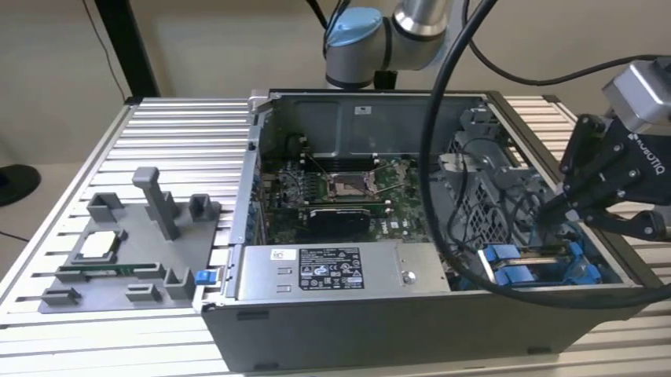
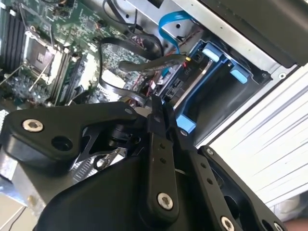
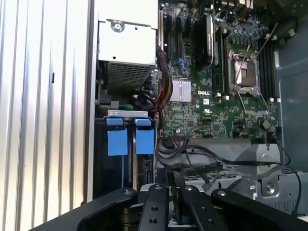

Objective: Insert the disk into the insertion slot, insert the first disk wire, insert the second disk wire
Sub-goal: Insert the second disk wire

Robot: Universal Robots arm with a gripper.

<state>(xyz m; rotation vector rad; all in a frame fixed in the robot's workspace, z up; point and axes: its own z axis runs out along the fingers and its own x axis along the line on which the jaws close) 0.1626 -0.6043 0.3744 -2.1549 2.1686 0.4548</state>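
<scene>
We see the disk (image 1: 540, 267) seated in the insertion slot (image 1: 587, 271), lower right of the exterior view. The end effector (image 1: 561, 212) hangs just above it, fingers nearly closed on a thin black cable (image 2: 144, 65).

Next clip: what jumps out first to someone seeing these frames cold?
The open computer case dominates the slatted table, its green motherboard bare in the middle. At the exterior view's right the black gripper reaches down inside the case over the bright blue rails of the insertion slot. A grey fixture tray sits on the table at the exterior view's left.
</scene>
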